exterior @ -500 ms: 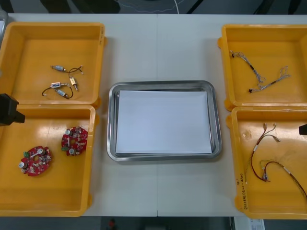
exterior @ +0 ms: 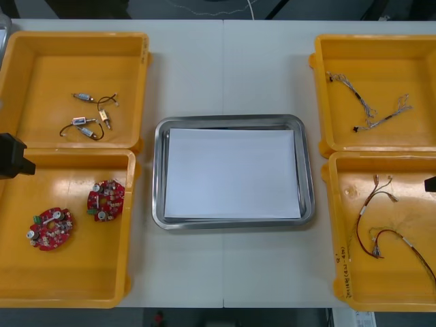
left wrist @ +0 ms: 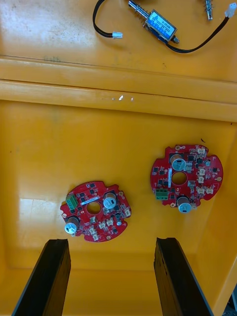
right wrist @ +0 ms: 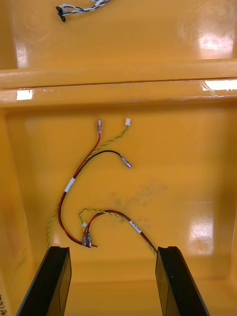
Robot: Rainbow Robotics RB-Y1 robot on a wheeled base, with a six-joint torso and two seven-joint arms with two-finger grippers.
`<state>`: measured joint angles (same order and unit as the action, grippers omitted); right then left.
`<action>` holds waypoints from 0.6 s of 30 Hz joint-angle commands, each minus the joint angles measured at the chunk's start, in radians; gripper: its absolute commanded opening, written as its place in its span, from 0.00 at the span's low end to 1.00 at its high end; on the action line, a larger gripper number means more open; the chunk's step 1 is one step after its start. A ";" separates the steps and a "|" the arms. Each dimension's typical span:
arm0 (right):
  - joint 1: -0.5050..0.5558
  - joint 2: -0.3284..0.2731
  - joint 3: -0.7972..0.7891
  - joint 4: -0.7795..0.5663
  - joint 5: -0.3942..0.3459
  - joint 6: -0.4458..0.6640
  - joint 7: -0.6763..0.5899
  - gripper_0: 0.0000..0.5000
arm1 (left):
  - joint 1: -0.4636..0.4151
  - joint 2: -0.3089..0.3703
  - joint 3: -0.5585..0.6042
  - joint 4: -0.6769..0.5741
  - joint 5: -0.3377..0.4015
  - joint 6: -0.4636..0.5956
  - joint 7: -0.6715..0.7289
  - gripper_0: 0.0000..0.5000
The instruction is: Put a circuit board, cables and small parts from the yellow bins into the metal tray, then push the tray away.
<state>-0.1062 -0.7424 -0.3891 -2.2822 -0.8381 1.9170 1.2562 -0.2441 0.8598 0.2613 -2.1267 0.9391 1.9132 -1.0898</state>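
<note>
Surface (exterior: 225, 68) seen from the front carries 4 yellow bins (exterior: 75, 35), 2 to each side. The far left bin (exterior: 30, 68) holds small metal parts (exterior: 86, 124) on black cables (exterior: 68, 127). The near left bin (exterior: 68, 272) holds 2 round red circuit boards (exterior: 105, 200) (exterior: 50, 228). The far right bin (exterior: 412, 68) holds twisted blue and white cables (exterior: 368, 105), and the near right bin (exterior: 388, 286) holds red and yellow cables (exterior: 371, 204). Between them the metal tray (exterior: 158, 170) is white inside.

Left wrist view: the left claw (left wrist: 111, 242) hangs spread over the near left bin, with both boards beyond its fingers (left wrist: 49, 276) and touched by neither.

Right wrist view: the right claw (right wrist: 112, 249) hangs spread over the near right bin. The red and yellow cables lie between and beyond its fingers, one strand ending just beside a finger.
</note>
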 commanded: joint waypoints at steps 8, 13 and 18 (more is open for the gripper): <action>0.016 -0.035 -0.013 -0.008 -0.004 0.003 0.025 1.00 | 0.013 0.044 0.027 -0.025 -0.006 0.007 -0.124 1.00; 0.016 -0.035 -0.013 -0.008 -0.004 0.003 0.025 1.00 | 0.013 0.044 0.027 -0.025 -0.006 0.007 -0.124 1.00; 0.016 -0.035 -0.013 -0.008 -0.004 0.003 0.025 1.00 | 0.013 0.044 0.027 -0.025 -0.006 0.007 -0.124 1.00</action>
<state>-0.1062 -0.7424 -0.3891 -2.2822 -0.8381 1.9170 1.2562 -0.2441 0.8598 0.2613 -2.1267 0.9391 1.9132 -1.0901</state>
